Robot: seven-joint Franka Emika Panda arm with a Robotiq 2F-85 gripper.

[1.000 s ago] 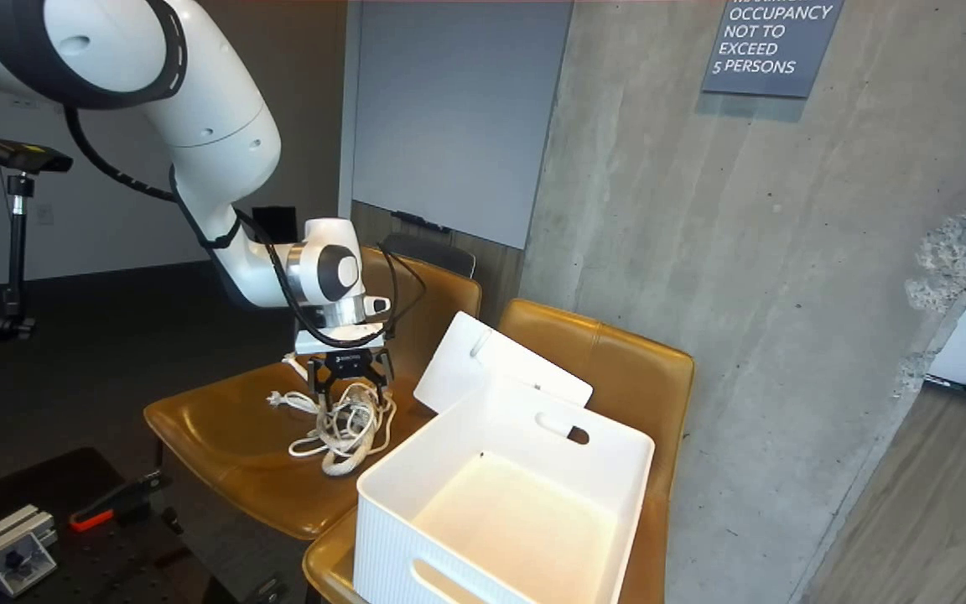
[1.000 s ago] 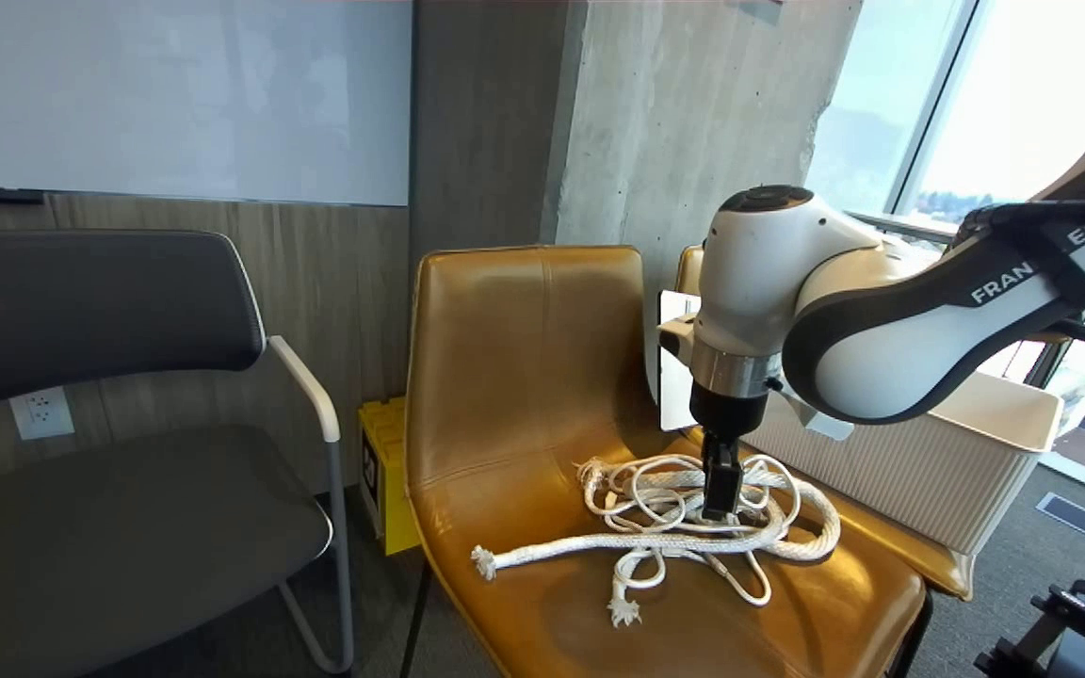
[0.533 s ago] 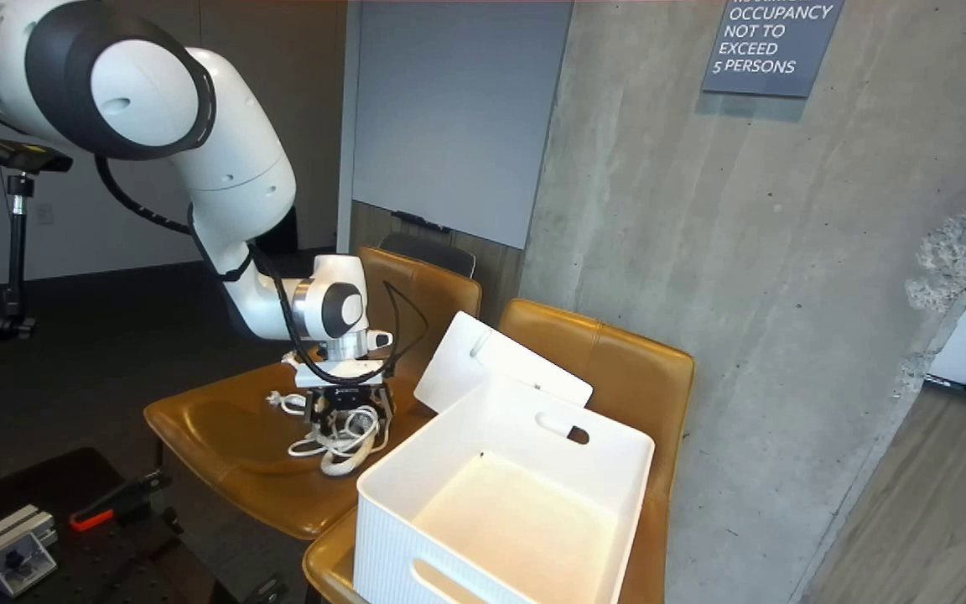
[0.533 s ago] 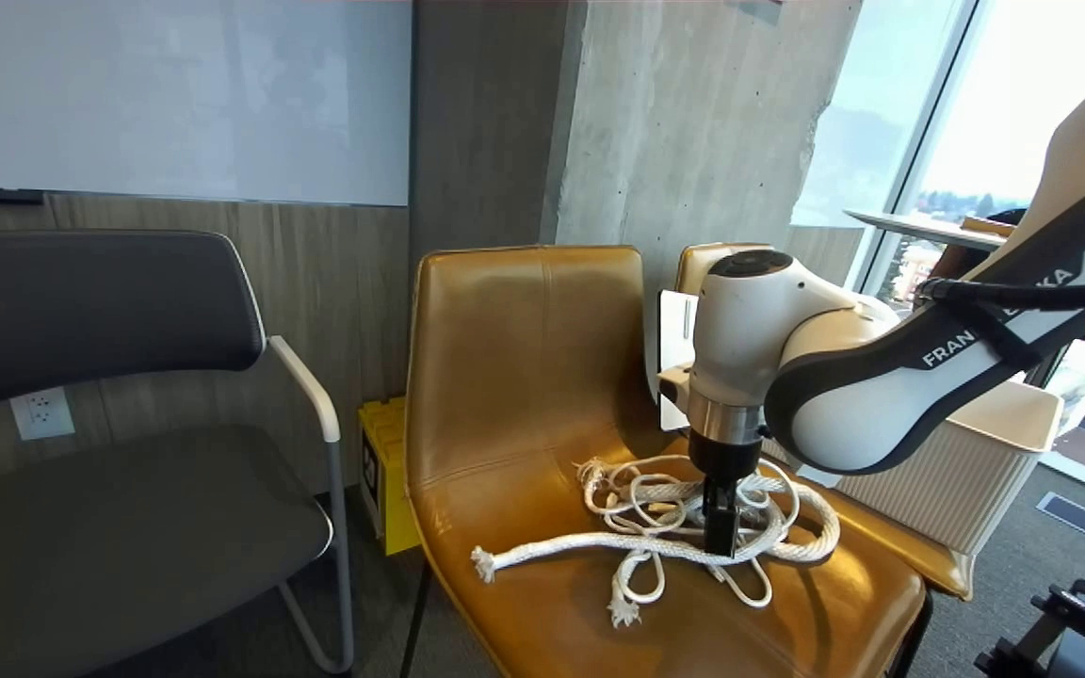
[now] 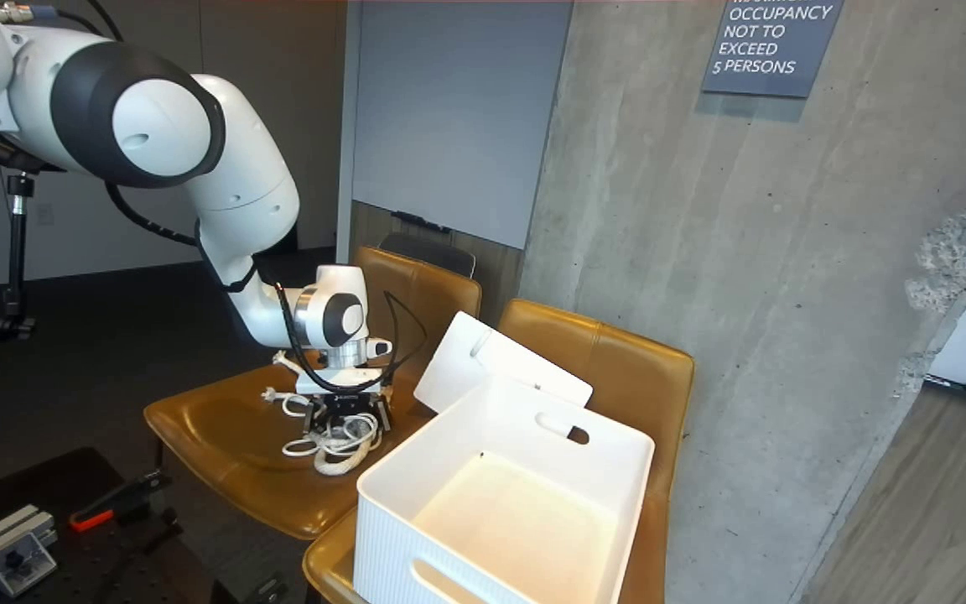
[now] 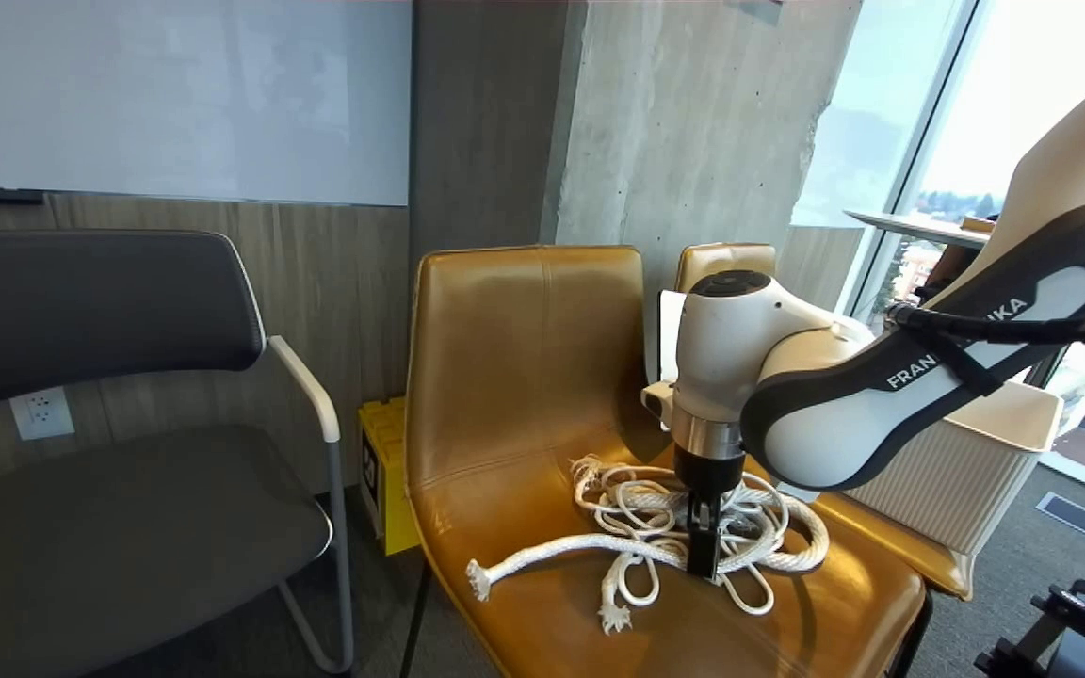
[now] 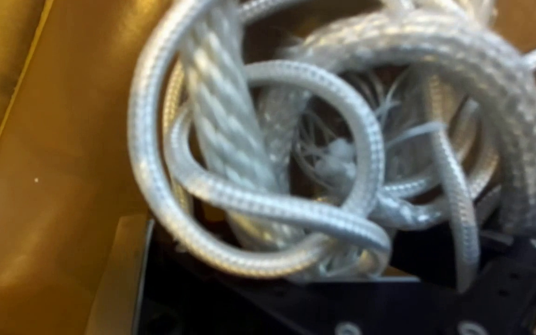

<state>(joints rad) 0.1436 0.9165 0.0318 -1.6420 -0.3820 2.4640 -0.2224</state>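
Close slowly, on several strands

The white rope [image 6: 635,546] lies tangled. Among its loops my gripper [image 6: 704,565] points down; whether it grasps any, I cannot tell. I should squeeze thick and thin strands together, without scraping the brown chair [image 6: 684,640] under them.

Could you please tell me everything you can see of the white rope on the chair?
The white rope is a loose tangle of thick and thin fibre lengths, mostly braided, one thick stretch twisted, with frayed ends. It lies on the tan chair seat. The gripper is down among its loops; whether it grips any is unclear.
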